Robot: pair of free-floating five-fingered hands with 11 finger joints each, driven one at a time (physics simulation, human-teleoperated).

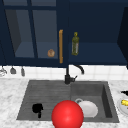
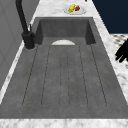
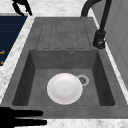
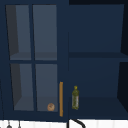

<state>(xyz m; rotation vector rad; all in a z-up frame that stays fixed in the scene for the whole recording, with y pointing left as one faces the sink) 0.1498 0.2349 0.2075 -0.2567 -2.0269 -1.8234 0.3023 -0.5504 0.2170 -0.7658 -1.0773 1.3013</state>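
Observation:
My left hand point(image 1: 37, 108) hovers over the front of the ribbed draining board point(image 1: 47, 96), fingers loose and holding nothing; it also shows at the counter's front edge in the left side view point(image 2: 122, 53) and far back in the right side view point(image 3: 21, 6). My right hand point(image 3: 21, 118) floats open over the right counter with straight fingers, beside a plate of fruit point(image 1: 123, 103). A big red ball point(image 1: 67, 114) overlaps the sink's front rim. A white plate point(image 3: 64, 88) lies in the basin point(image 3: 40, 75) next to the drain point(image 3: 82, 80).
A black tap point(image 1: 70, 75) stands behind the sink. Above, a navy cabinet has a glass door with a wooden handle point(image 1: 60, 46), a small round brown item point(image 4: 51, 107) behind the glass, and an olive oil bottle point(image 4: 75, 98) on the open shelf. Utensils point(image 1: 12, 70) hang at left.

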